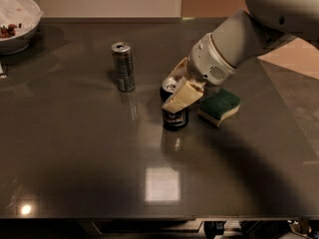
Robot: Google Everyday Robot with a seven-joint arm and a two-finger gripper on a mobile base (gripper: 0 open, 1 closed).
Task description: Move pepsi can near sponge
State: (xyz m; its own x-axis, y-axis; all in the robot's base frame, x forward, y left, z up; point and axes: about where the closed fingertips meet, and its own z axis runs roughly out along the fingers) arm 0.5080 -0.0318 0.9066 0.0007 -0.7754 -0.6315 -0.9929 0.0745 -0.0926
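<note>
The pepsi can (175, 117) is a squat dark navy can with a silver top, standing upright on the dark table just left of the sponge (220, 106). The sponge has a dark green top over a pale yellow base. My gripper (178, 87) reaches in from the upper right, and its cream fingers are opening at the top part of the pepsi can. A small gap separates the can from the sponge.
A taller slim silver-grey can (123, 66) stands to the left and farther back. A white bowl (17, 21) with food sits at the far left corner. The table's front edge (149, 217) runs along the bottom; the right edge (284, 103) lies beyond the sponge.
</note>
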